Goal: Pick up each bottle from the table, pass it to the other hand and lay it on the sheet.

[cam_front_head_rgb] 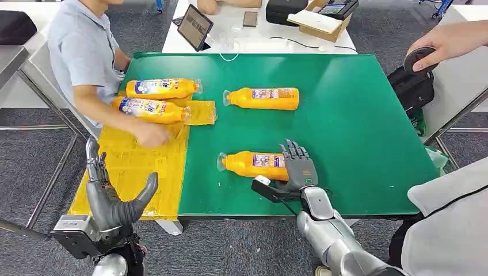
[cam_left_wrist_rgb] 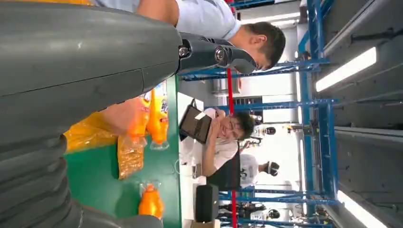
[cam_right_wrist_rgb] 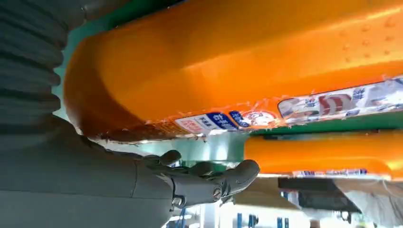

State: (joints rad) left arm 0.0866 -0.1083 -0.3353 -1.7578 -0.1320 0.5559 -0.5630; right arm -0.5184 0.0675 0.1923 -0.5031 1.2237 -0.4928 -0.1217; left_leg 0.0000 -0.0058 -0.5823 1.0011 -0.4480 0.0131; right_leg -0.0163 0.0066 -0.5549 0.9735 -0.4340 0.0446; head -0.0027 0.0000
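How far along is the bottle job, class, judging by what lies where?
Done: two bottles lie on the yellow sheet. In hand: the right hand rests on the near bottle, not lifted. Left: that pass, plus the far bottle. The left hand waits open.

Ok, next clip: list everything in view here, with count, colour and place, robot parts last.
bottles: four, orange; two on the yellow sheet, one mid-table, one at the near edge.
sheet: one, yellow, on the table's left end.
table: one, green top.
tablet: one, dark, on the white table behind.
cardboard box: one, brown, on that white table.
seated person: one, light blue shirt, hand resting on the sheet.
person's hand: one, upper right, holding a dark round object.
left robot hand: grey, holding nothing, fingers apart, over the sheet's near end.
right robot hand: dark fingers lying over the near bottle's base; a firm grip cannot be confirmed.
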